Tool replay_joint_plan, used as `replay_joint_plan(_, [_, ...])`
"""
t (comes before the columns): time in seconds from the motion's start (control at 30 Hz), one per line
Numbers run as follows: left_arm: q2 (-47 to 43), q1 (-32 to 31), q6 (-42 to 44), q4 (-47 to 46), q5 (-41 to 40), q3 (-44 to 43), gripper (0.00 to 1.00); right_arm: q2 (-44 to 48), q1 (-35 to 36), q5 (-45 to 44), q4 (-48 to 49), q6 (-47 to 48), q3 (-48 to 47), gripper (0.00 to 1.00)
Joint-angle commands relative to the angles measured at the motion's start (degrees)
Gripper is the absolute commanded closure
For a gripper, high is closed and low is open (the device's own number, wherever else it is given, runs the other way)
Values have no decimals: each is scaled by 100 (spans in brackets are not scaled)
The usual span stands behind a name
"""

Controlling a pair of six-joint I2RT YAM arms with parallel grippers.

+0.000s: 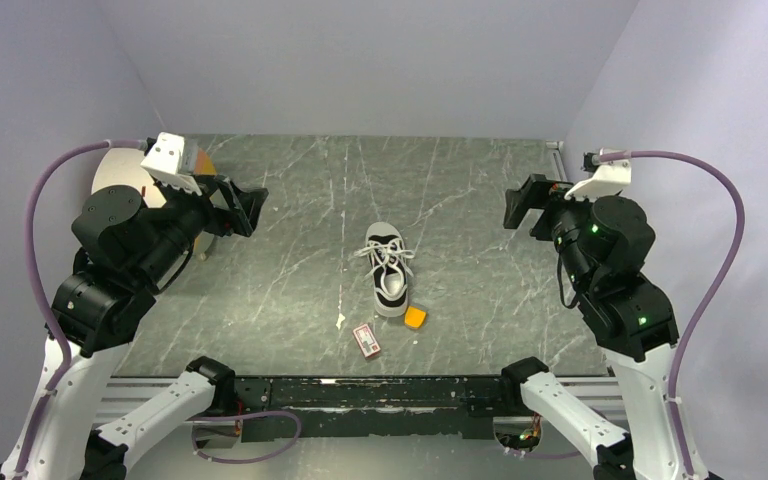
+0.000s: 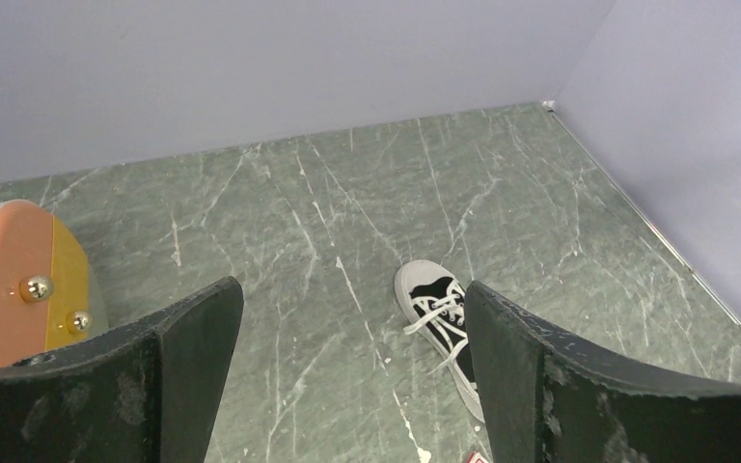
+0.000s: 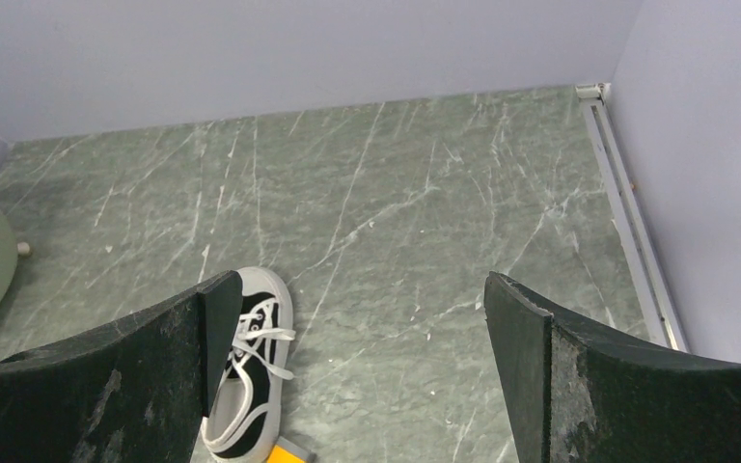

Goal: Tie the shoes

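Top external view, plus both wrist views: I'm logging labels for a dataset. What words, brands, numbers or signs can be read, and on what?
No text can be read in any view.
Red-and-white card: any print on it is too small and blurred to read.
Sneaker: no brand or label can be made out.
Orange block: looks plain, no marking visible.

Green marbled table [image 1: 480,200] carries a sneaker [image 1: 388,270]; orange block [image 1: 415,317] just beside its heel; card [image 1: 366,339] near.
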State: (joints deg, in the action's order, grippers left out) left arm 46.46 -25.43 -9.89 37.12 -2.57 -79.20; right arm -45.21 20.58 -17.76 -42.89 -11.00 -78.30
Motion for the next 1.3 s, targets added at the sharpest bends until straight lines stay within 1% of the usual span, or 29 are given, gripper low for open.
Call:
replay_joint_plan(0.0, [-10,24,-6,-66,-34,-8,12,82,-18,-15,-7,94,34,0])
replay_joint_plan(0.97, [85,29,113,-118,-34,59,11,-29,-16,-4,41,8,84,0])
replay_joint_plan(1.27, [530,25,61,239,147,0,11,-269,-15,74,-34,-310,209,0])
